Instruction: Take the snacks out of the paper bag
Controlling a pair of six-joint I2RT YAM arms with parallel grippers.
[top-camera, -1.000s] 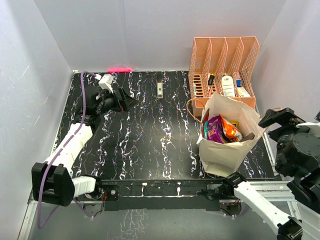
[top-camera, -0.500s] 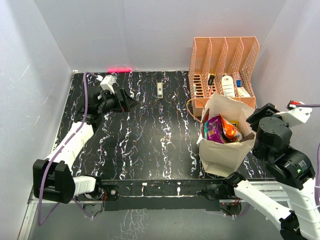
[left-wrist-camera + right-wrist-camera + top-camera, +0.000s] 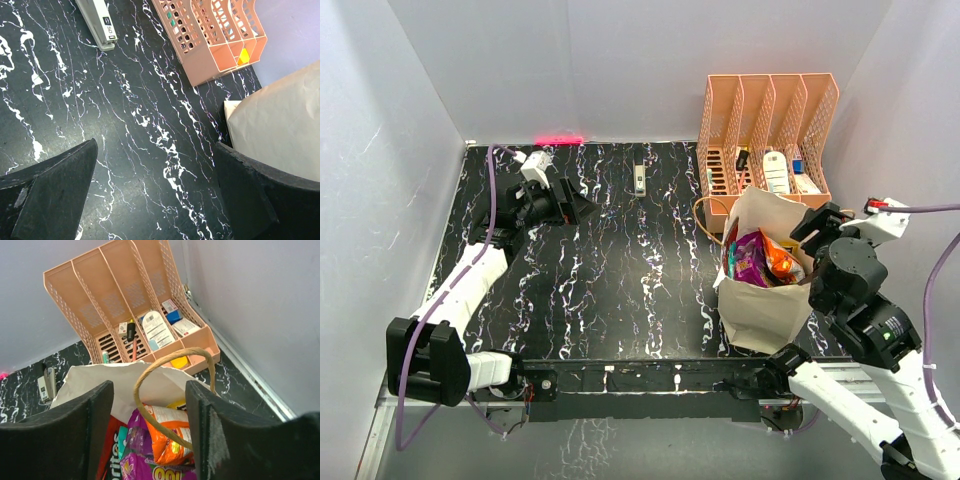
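Observation:
The tan paper bag (image 3: 770,300) stands upright at the table's right, in front of the organiser. Its open mouth shows a purple packet (image 3: 750,258) and an orange packet (image 3: 782,262). In the right wrist view the purple packet (image 3: 145,460), the orange packet (image 3: 170,435), a red-and-dark packet (image 3: 112,455) and a brown cord handle (image 3: 150,390) show between my fingers. My right gripper (image 3: 817,222) is open and empty, hovering over the bag's right rim. My left gripper (image 3: 578,207) is open and empty at the far left, well above the table; the bag's side (image 3: 280,130) shows at its view's right.
A peach mesh file organiser (image 3: 768,140) with small bottles and tubes stands behind the bag against the back wall. A grey stapler (image 3: 639,180) lies at the table's back centre. White walls enclose the black marbled table (image 3: 620,270) on three sides.
My right arm has swung in from the right edge to above the bag's mouth. The left arm has shifted only slightly.

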